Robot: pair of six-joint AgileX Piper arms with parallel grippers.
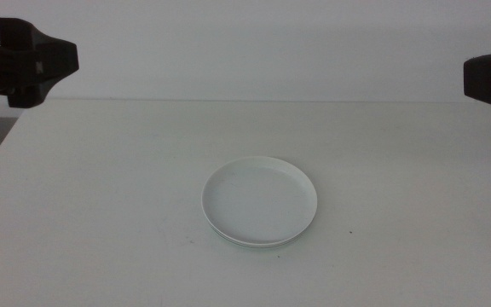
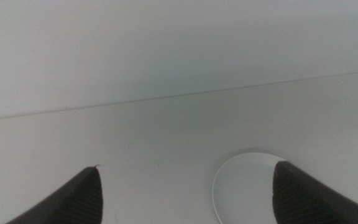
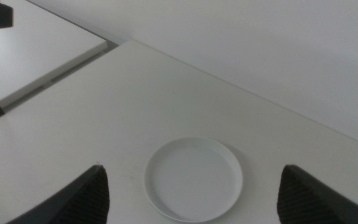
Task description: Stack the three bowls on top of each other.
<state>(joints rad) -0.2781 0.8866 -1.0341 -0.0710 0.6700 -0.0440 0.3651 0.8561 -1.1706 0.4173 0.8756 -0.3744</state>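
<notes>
Both grippers, left (image 2: 185,186) and right (image 3: 194,186), hang raised with jaws spread wide, holding nothing, well apart from the white bowl (image 1: 260,201) topping the stack on the table (image 1: 101,213).

We see a white bowl (image 1: 260,201) on top with a smooth, lightly glossy finish, like glazed ceramic or hard plastic; we cannot tell which. A pale rim (image 1: 247,244) of another dish peeks from under it, equally smooth. The surface (image 1: 101,213) under them looks matt, white and even, with no grain. Both the left gripper (image 2: 185,193) and right gripper (image 3: 194,193) show dark, matt jaws that look like plastic.
</notes>
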